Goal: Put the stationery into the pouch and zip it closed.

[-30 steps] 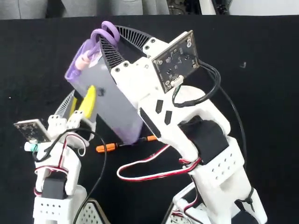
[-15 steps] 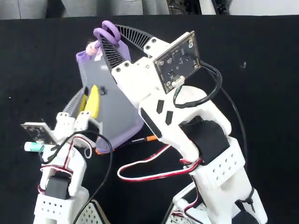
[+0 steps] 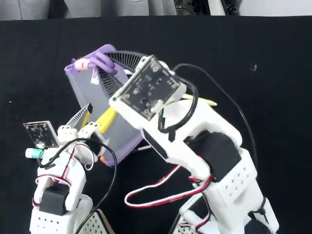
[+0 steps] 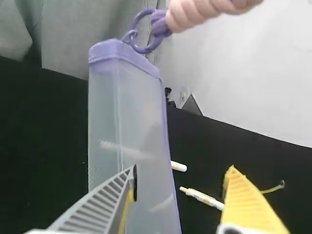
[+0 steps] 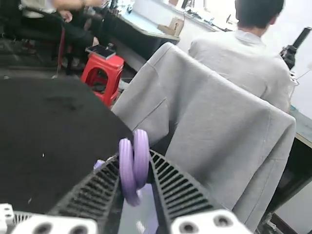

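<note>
Nearest the arm bases, the left end effector (image 4: 181,171) stood wide apart, its grey ribbed finger (image 4: 100,204) on one side and its yellow finger (image 4: 243,204) on the other. The lower part of the pouch (image 3: 93,96) sat against the grey finger and reached partway into the gap, well apart from the yellow one. The pouch was translucent with purple edging and hung tilted above the black bench (image 3: 253,48). I could not tell whether its lower corner touched the surface. Pale, pen-like shapes showed through its wall, but whether they lay inside or behind it was unclear. An orange pen tip (image 3: 102,158) showed just beside that lower corner.

At the pouch's top, a pink charm (image 3: 82,64) hung beside the purple loop (image 5: 130,168). The right end effector (image 5: 134,157) was clamped on this loop, its two black ribbed fingers pressing it from both sides and carrying the pouch.

Beyond the pouch, a white and yellow pen (image 4: 202,196) lay on the bench, with a short white piece (image 4: 178,166) near it. Farther off, past the bench edge, stood a chair draped with a grey jacket (image 5: 219,126) and a red stool (image 5: 100,68).
</note>
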Robot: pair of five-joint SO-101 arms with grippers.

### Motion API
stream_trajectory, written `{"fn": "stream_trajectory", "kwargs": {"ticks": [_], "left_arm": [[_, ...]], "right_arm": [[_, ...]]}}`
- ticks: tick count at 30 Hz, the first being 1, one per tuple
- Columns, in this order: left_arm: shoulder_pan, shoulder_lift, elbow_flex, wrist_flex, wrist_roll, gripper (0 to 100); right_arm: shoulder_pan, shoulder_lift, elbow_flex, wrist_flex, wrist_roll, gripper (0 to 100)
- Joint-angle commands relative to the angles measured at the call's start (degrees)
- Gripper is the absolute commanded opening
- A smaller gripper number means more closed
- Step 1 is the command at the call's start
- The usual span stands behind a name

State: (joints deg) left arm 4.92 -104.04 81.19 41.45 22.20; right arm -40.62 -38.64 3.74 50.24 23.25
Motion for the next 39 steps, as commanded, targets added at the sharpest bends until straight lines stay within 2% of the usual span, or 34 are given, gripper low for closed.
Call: {"fn": "stream_trajectory", "kwargs": {"ticks": [1,10,15,19,24,28,34,39], "left_arm": [[0.48,-0.26,-3.91,0.62,0.26,30],[-1.01,-0.26,-4.00,0.26,0.18,30],[-6.02,-0.35,-5.49,0.26,0.18,30],[-6.29,-0.35,-6.64,0.70,0.18,30],[-6.11,-0.35,-6.73,0.62,0.18,30],[-6.11,-0.26,-7.08,0.18,0.09,30],[1.89,-0.26,-7.60,0.70,-6.33,30],[5.32,-0.26,-7.96,0.70,-6.51,30]], "right_arm": [[-0.97,-1.80,-5.49,3.60,1.67,1.2],[-1.14,-1.80,-15.60,15.47,1.67,1.2],[-1.14,-1.80,-18.59,18.46,1.76,1.2],[-1.14,-1.80,-19.21,19.25,1.85,1.2],[-1.32,-1.80,-19.21,21.19,6.77,1.2],[-1.32,-1.80,-20.88,23.21,7.82,1.2],[-7.74,-1.54,-28.35,31.74,8.88,1.1],[-9.93,-1.45,-33.54,36.31,8.88,1.1]]}}
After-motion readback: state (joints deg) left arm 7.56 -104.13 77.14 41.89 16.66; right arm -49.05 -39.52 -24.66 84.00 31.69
